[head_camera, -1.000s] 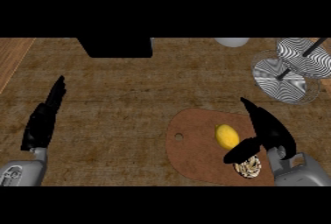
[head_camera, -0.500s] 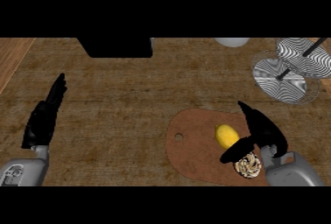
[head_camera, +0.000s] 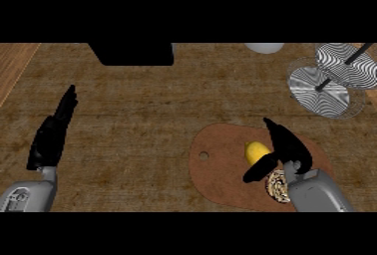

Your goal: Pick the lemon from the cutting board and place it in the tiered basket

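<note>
A yellow lemon [head_camera: 256,151] lies on the brown cutting board [head_camera: 221,174] at the lower right of the counter. My right hand [head_camera: 288,147] sits right beside the lemon on its right, fingers straight and pointing away, thumb reaching below the lemon; it is open and partly covers the lemon's right edge. The tiered basket [head_camera: 329,79], with black-and-white striped round tiers on a dark pole, stands at the upper right. My left hand [head_camera: 52,134] rests open at the left, fingers up.
A brown patterned round item [head_camera: 277,185] lies on the board just under my right wrist. A black box [head_camera: 132,53] sits at the top centre, and a pale bowl [head_camera: 264,47] at the top right. A lighter wooden strip [head_camera: 15,62] runs along the far left.
My right hand has slid left across the board and closed in on the lemon, with the thumb now under it. The left hand has stayed still.
</note>
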Robot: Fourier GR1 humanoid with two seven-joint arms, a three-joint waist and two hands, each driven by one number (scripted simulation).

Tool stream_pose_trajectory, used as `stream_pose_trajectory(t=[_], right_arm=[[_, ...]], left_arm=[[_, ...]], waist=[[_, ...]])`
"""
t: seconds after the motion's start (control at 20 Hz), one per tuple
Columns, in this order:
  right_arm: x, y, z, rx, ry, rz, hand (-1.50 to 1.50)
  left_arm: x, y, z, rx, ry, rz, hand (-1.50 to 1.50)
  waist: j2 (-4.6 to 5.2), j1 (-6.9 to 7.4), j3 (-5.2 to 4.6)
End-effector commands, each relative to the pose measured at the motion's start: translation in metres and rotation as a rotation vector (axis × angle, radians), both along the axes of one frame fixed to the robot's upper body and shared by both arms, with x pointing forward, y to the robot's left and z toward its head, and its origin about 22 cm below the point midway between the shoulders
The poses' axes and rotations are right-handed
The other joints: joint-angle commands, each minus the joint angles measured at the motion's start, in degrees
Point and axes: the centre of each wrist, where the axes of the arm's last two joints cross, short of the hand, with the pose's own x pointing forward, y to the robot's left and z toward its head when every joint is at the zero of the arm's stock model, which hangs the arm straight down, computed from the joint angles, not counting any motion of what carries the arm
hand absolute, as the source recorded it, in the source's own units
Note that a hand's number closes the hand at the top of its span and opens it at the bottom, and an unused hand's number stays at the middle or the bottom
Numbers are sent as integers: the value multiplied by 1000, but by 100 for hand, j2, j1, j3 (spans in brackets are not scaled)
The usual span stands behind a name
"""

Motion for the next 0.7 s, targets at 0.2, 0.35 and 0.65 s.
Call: stream_pose_trajectory(t=[0.2,0.35,0.65], right_arm=[[6,40,-22,-3,93,-23,-150],[13,12,-36,29,161,15,150],[16,22,-23,-108,127,209,150]], left_arm=[[0,4,-13,-3,10,-7,0],[5,-2,6,4,3,11,0],[4,2,-5,-3,-8,11,0]], waist=[[2,4,-1],[1,1,1],[2,-8,-2]])
